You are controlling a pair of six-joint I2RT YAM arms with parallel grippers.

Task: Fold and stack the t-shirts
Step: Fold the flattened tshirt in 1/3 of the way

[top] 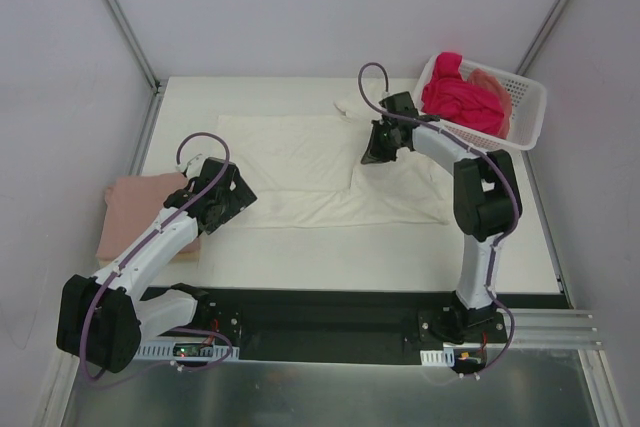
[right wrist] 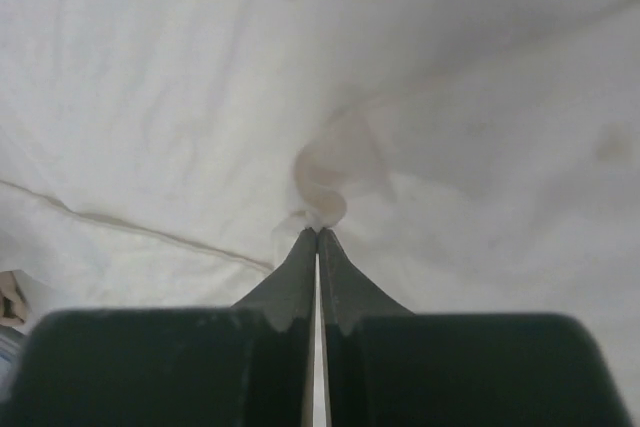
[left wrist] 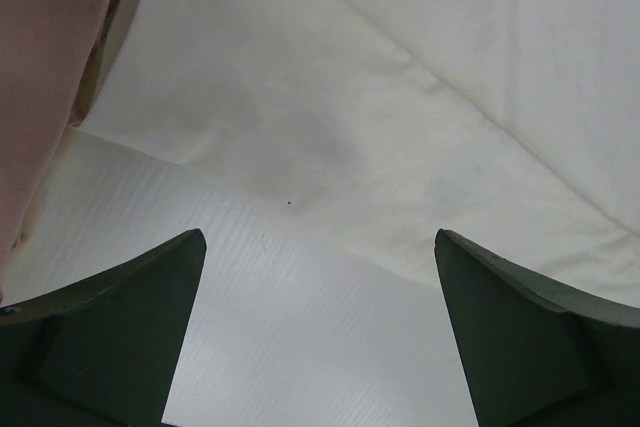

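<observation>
The cream-white t-shirt (top: 300,162) lies spread flat across the middle of the table. My right gripper (top: 378,152) is at its far right part, shut, with a puckered curl of the cream cloth (right wrist: 335,182) pinched at its tips (right wrist: 318,230). My left gripper (top: 238,209) is open and empty, hovering over the shirt's near left corner (left wrist: 400,97) and the bare table (left wrist: 320,237). The dusty pink t-shirt (top: 145,212) lies as a folded rectangle at the left; its edge shows in the left wrist view (left wrist: 40,67).
A white lattice basket (top: 530,107) stands at the back right, holding a magenta t-shirt (top: 458,97) and a peach one (top: 495,82). White walls with metal posts enclose the table. A black base rail runs along the near edge.
</observation>
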